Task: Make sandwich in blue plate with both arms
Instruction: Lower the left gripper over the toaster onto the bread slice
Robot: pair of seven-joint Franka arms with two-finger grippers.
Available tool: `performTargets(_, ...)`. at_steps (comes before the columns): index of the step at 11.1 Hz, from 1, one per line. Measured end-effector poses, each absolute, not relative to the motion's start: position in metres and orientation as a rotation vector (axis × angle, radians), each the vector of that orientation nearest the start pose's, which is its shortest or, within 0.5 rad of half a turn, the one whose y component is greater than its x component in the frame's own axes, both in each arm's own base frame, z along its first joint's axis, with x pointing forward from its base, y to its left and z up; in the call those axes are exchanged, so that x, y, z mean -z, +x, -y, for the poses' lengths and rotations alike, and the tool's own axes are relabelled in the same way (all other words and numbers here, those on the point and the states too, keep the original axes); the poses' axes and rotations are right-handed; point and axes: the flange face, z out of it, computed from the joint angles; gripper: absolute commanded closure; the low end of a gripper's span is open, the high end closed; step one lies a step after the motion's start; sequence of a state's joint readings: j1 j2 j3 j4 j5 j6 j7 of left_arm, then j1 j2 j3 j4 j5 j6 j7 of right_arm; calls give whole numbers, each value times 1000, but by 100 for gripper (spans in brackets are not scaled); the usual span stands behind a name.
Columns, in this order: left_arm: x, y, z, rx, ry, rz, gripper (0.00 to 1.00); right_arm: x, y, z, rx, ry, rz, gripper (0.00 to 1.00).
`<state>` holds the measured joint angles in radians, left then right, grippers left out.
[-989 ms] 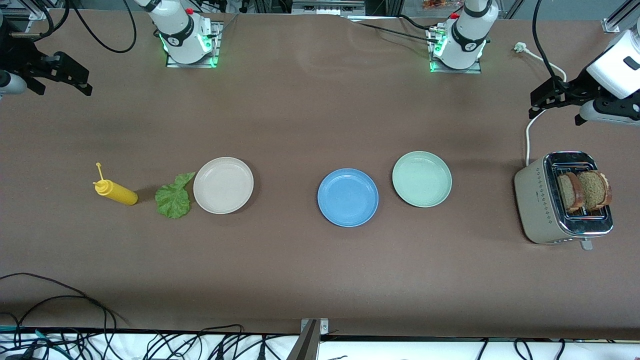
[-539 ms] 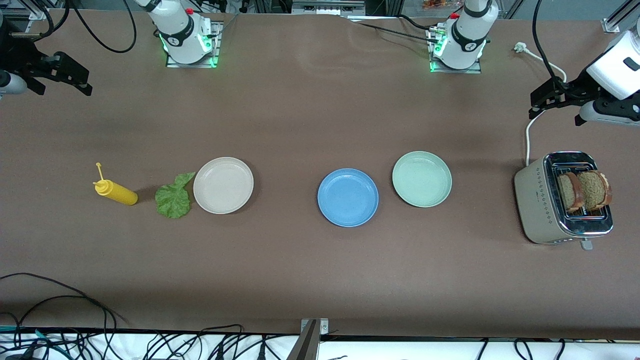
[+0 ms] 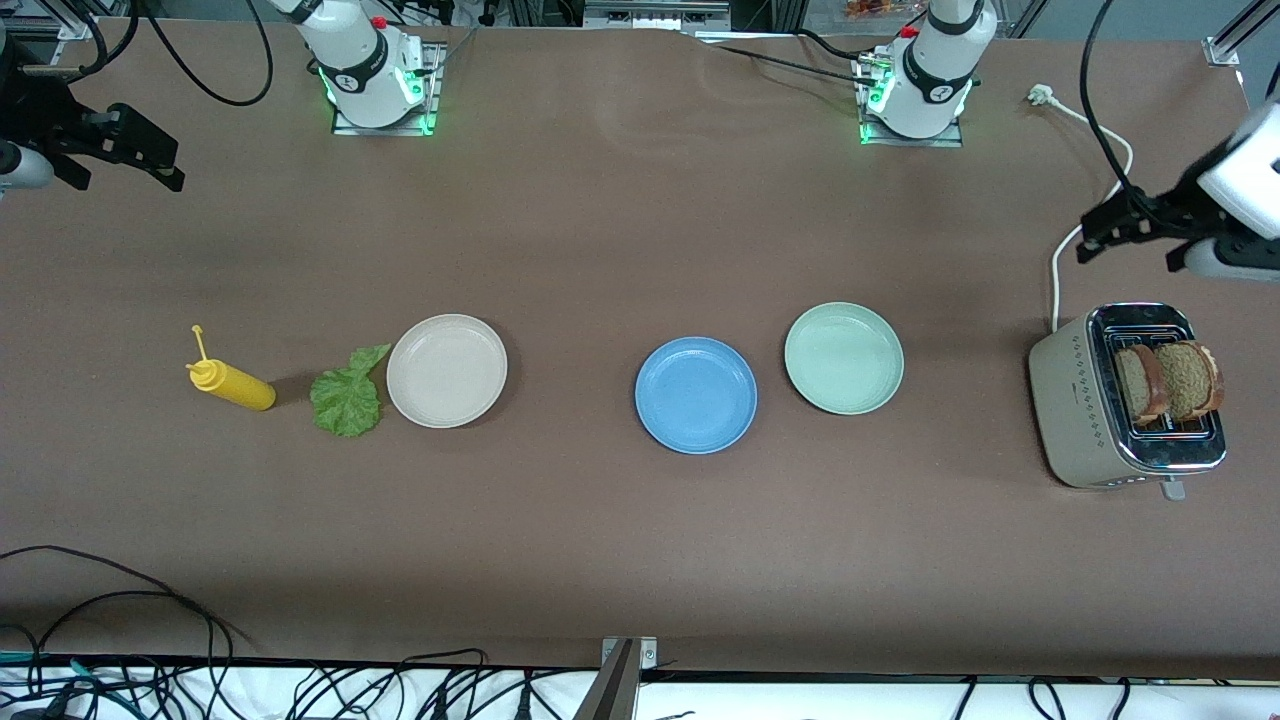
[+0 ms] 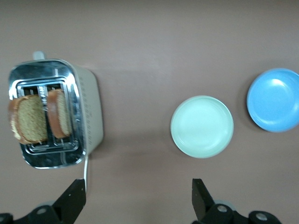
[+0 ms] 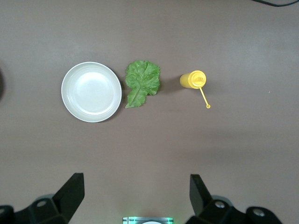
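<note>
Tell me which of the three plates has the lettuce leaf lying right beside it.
The cream-white plate, toward the right arm's end of the table. The lettuce leaf lies against its rim; the blue plate and mint-green plate have nothing beside them.

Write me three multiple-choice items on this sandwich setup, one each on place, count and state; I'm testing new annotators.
1. Where is the lettuce leaf?
A. On the blue plate
B. On the table between the yellow bottle and the cream-white plate
C. In the toaster

2. How many bread slices stand in the toaster?
A. One
B. Two
C. Four

3. What state is the blue plate in?
A. Empty
B. Holding bread
C. Upside down

Key: 1 B, the leaf lies on bare table between them; 2 B, one slice per slot; 3 A, nothing lies on it.
</note>
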<state>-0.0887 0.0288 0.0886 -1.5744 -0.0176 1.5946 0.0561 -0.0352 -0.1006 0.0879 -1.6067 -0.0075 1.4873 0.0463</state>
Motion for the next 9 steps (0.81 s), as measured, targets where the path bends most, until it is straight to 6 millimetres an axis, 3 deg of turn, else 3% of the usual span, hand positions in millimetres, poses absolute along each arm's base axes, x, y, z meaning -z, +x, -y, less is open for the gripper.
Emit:
performTargets(2, -591, 577, -21, -23, -3152, -31, 0, -654, 514, -29, -29, -3159, 8, 0)
performTargets(9, -518, 613, -72, -94, -3113, 83, 0, -654, 514, -29, -29, -3159, 8, 0)
